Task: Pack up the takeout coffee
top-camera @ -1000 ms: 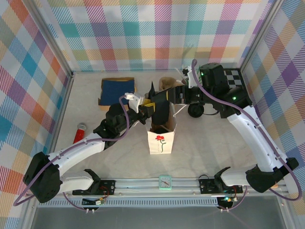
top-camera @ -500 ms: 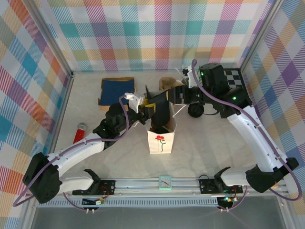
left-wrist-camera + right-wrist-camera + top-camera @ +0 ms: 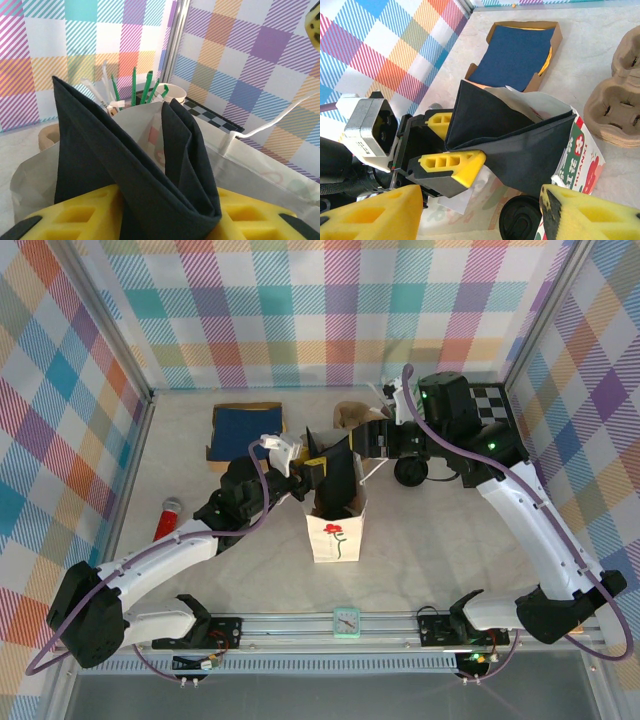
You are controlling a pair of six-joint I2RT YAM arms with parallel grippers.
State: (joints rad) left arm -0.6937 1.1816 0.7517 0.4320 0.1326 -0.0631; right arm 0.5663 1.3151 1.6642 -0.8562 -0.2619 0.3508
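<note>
Pastel plaid wall panels (image 3: 320, 310), framed by aluminium corner posts (image 3: 106, 320), enclose three sides of an evenly lit, pale marble-pattern table top (image 3: 450, 540) with a metal rail (image 3: 285, 623) along its near edge.

One paper bag (image 3: 337, 537), one lidded cup (image 3: 520, 220), one dark napkin (image 3: 110, 160), straws (image 3: 147, 87) (several, green)

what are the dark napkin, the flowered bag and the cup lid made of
dark napkin: matte paper or thin cloth, holding crisp folds; the look leaves open which.
flowered bag: thin white paper, matte, with sharp creases and a printed flower.
cup lid: probably black plastic, smooth with a slight sheen and a moulded raised centre.
</note>
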